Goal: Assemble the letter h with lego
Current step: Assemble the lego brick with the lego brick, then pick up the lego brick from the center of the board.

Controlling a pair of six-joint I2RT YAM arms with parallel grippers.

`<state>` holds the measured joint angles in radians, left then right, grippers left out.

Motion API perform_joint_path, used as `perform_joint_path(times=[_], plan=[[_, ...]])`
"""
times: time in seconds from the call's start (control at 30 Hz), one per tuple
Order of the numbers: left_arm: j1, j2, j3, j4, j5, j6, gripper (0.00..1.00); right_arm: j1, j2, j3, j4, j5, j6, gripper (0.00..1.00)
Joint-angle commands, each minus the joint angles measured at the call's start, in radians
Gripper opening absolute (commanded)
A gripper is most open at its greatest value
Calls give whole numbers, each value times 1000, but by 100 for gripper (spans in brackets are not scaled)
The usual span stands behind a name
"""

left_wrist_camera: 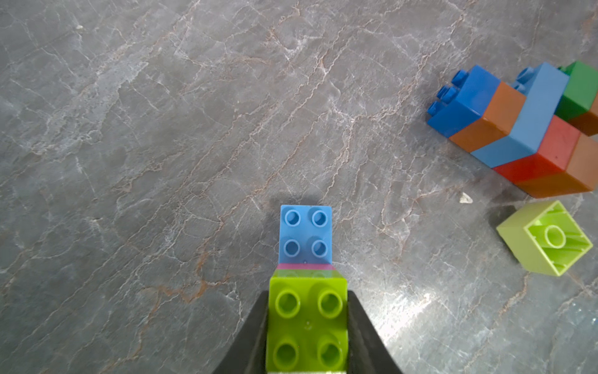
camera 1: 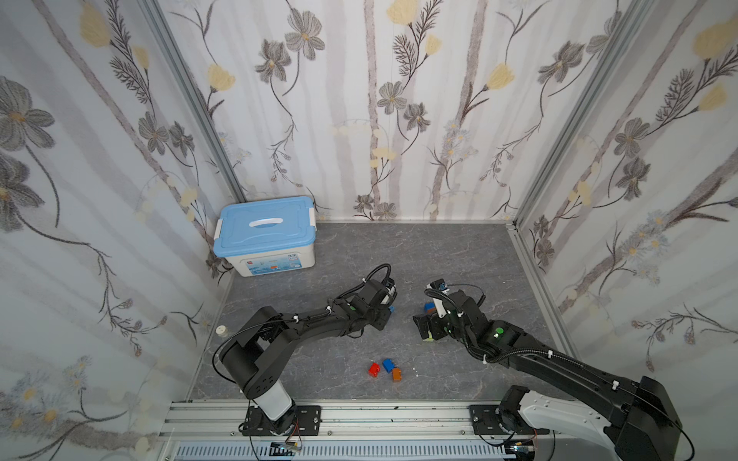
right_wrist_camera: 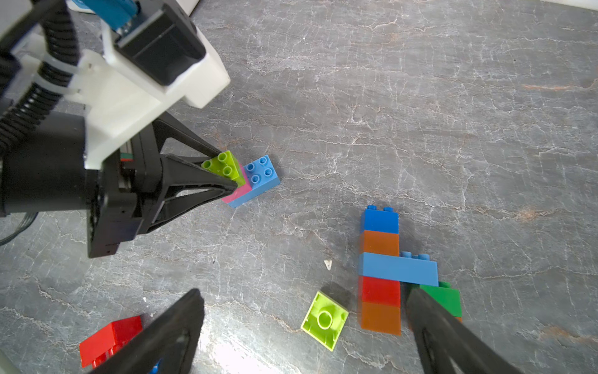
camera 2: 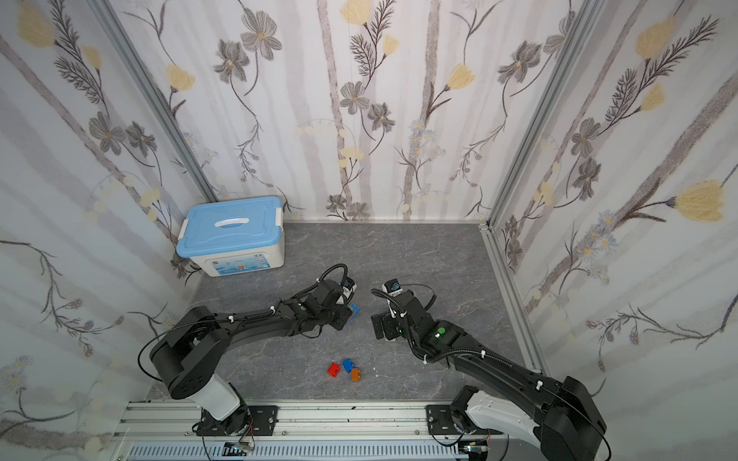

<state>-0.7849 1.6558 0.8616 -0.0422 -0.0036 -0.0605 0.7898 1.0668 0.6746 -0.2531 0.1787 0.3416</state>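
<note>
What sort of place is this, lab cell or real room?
Most likely a purpose-built robot test cell, not a home: left arm and right arm bolted to an aluminium rail, wallpapered panels in metal framing on three sides, toy bricks and a storage box on a marble-look tabletop.

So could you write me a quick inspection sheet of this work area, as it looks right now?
Surface: grey marble-patterned tabletop, no spills seen.
Job's things: joined column of blue, orange, light-blue, red and green plastic bricks; loose lime brick beside it, hollow side showing; red brick, dark-blue brick and orange brick near the front edge.
Clutter: white plastic storage box with light-blue lid, back corner; small white scrap.
Grippers: left gripper shut on a lime, pink and light-blue brick stack; right gripper open, empty.
Cables: black corrugated hoses zip-tied along both arms.
Surroundings: floral wallpapered walls; aluminium rail.
</note>
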Motion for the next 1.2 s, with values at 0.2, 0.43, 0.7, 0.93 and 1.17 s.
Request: perform_joint_path(times=[0.2,0.43,0.7,0.93,1.17], plan=[[1,-35,46,-328,-102,-33,15,-33,152,143,-260,-50,106,99],[17,-93,48,-369,-189,-86,22,-34,209,182,-392,-157,218,76],[58,-169,17,-352,-155,-121,53,-34,292,160,-378,-132,285,62],[80,-336,4,-377,-112,-170,73,-34,384,187,-342,-50,310,65],[101,-551,-31,-464,6,-230,91,-35,470,198,-294,-39,333,59]])
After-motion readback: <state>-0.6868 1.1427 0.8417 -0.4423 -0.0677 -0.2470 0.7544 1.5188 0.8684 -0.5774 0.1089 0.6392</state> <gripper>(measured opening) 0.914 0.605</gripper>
